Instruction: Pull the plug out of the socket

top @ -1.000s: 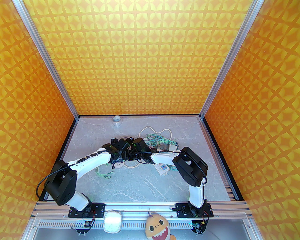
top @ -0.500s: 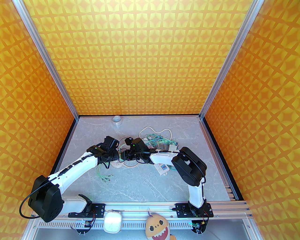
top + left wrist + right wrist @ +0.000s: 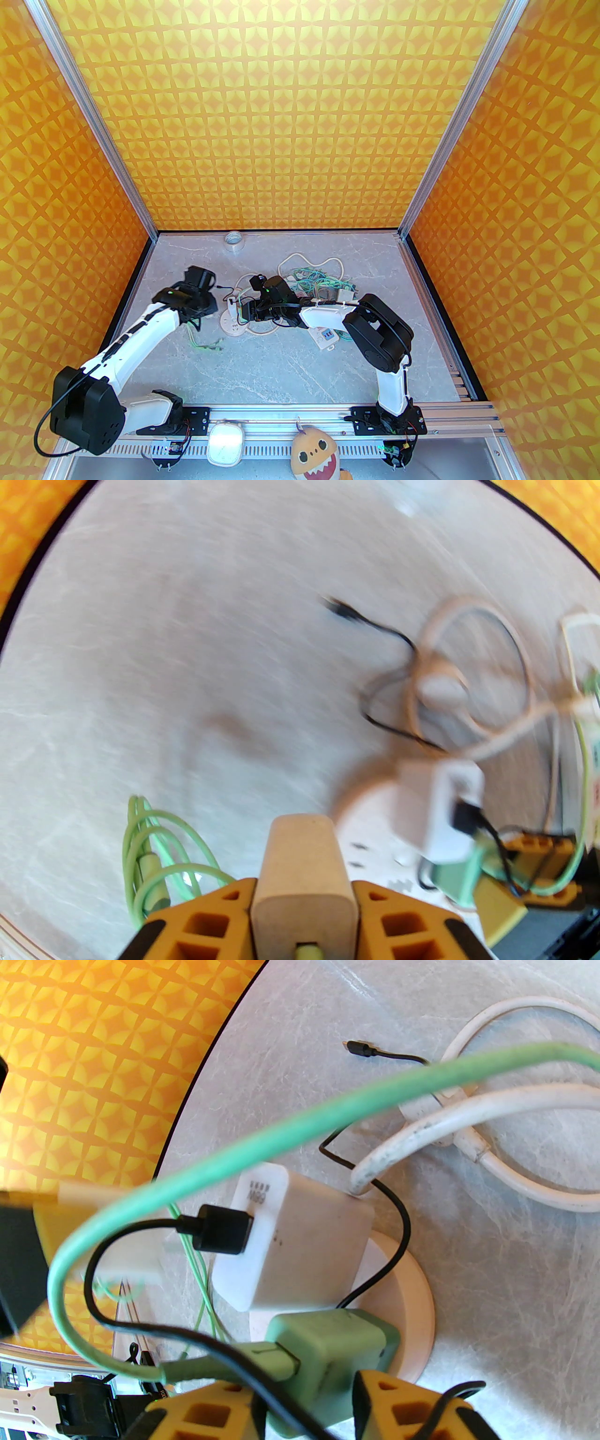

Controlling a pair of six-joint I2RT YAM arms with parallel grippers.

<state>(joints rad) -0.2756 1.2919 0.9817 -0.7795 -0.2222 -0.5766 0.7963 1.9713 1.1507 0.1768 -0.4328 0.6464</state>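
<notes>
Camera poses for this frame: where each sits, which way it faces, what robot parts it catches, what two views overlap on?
Top external: above and behind the bases, looking down at the table; left arm and right arm show.
Left wrist: on the left arm, facing across the table, round socket lower right; left gripper shut on a tan plug.
Right wrist: on the right arm, close above the socket; right gripper closed on the green plug.
Shared: both wrist views catch the white adapter.

The left arm has swung back leftward, away from the round socket, its gripper carrying the tan plug clear (green cable dragged along too), leaving the socket's top uncovered.
</notes>
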